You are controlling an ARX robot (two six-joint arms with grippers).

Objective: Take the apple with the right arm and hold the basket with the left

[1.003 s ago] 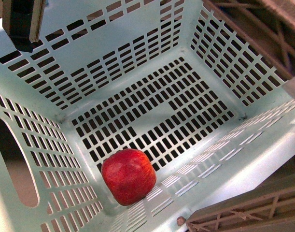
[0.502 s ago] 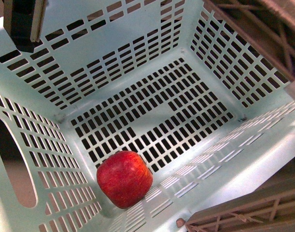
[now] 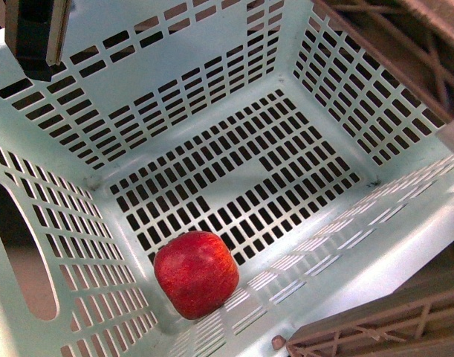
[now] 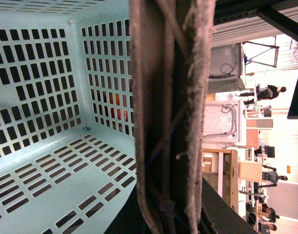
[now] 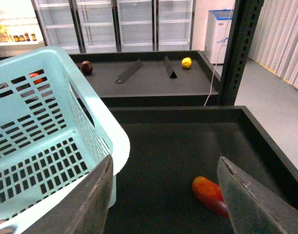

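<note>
The red apple (image 3: 196, 273) lies inside the pale mint basket (image 3: 212, 82), on its slotted floor in the near left corner against the walls. My left gripper (image 4: 170, 214) is shut on the basket's grey-brown ribbed handle (image 4: 168, 97); a dark part of that arm shows at the front view's top left (image 3: 35, 33). My right gripper (image 5: 163, 195) is open and empty, outside the basket, above a dark shelf tray beside the basket's rim (image 5: 97, 122). The right gripper does not show in the front view.
An elongated orange-red fruit (image 5: 209, 195) lies on the dark tray (image 5: 178, 146) between my right fingers. A farther tray holds a small dark fruit (image 5: 87, 67) and a yellow fruit (image 5: 187, 63). A dark upright post (image 5: 239, 48) stands at the right. Grey-brown handles (image 3: 383, 327) frame the basket.
The apple has rolled slightly inside the basket's near left corner, first left, then back a little. The basket and left arm have hardly moved.
</note>
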